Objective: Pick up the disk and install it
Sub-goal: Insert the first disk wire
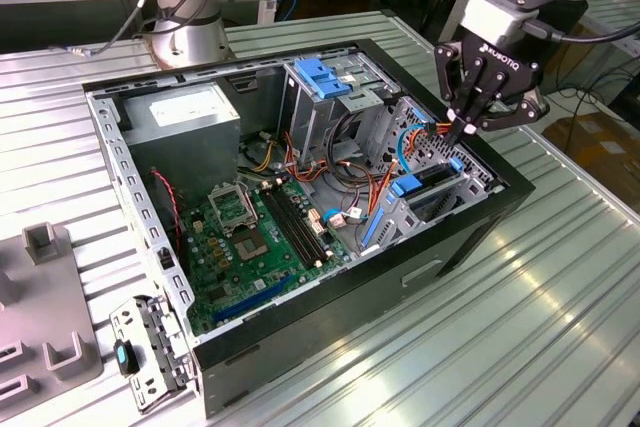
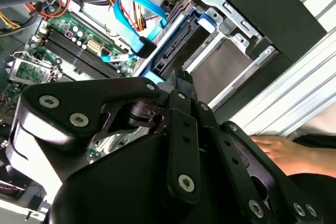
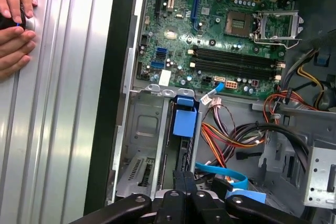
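Blue-framed disk [image 3: 186,124] (slotted) imm. below gripper [image 1: 463,130]

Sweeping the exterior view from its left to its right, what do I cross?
Grey fixture block → grey power supply box → blue-handled cage → disk on edge in its bay → pincer.

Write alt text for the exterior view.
A robot gripper, fingers shut, hangs over an open computer case lying on a ribbed metal table, just above the blue-framed disk standing on edge in its drive bay. A green motherboard lies toward the exterior view's left.
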Tool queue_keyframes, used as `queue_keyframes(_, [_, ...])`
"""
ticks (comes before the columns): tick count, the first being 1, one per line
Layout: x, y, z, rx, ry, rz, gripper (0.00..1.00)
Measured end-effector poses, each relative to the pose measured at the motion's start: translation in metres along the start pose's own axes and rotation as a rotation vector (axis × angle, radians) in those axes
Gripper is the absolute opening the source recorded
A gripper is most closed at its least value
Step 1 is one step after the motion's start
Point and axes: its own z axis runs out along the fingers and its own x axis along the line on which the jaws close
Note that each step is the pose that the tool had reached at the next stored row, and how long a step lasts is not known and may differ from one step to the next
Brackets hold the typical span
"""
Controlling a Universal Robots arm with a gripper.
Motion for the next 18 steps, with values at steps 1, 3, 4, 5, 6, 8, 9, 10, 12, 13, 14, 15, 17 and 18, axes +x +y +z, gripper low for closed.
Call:
queue_keyframes(1, [-0.0001,-0.0028,0.0000,0.0001,0.0000,-0.004,0.11])
queue_keyframes(3, [-0.0004,-0.0083,0.0000,0.0001,0.0000,-0.012,0.11])
queue_keyframes(4, [-0.0005,-0.0101,0.0000,0.0002,-0.0001,-0.015,0.11])
queue_keyframes(5, [-0.0006,-0.0131,0.0001,0.0002,-0.0001,-0.019,0.11])
queue_keyframes(6, [-0.0008,-0.0150,0.0001,0.0003,-0.0002,-0.022,0.11])
queue_keyframes(8, [-0.0010,-0.0183,0.0001,0.0003,-0.0002,-0.033,0.11])
queue_keyframes(9, [-0.0011,-0.0194,0.0001,0.0004,-0.0002,-0.038,0.11])
queue_keyframes(10, [-0.0013,-0.0208,0.0001,0.0005,-0.0002,-0.044,0.11])
queue_keyframes(12, [-0.0016,-0.0235,0.0001,0.0006,-0.0002,-0.054,0.11])
queue_keyframes(13, [-0.0017,-0.0251,0.0001,0.0006,-0.0002,-0.059,0.11])
queue_keyframes(14, [-0.0021,-0.0283,0.0001,0.0008,-0.0004,-0.069,0.11])
queue_keyframes(15, [-0.0024,-0.0304,0.0001,0.0008,-0.0004,-0.075,0.11])
queue_keyframes(17, [-0.0028,-0.0334,0.0002,0.0009,-0.0004,-0.084,0.11])
queue_keyframes(18, [-0.0030,-0.0349,0.0002,0.0010,-0.0004,-0.088,0.11])
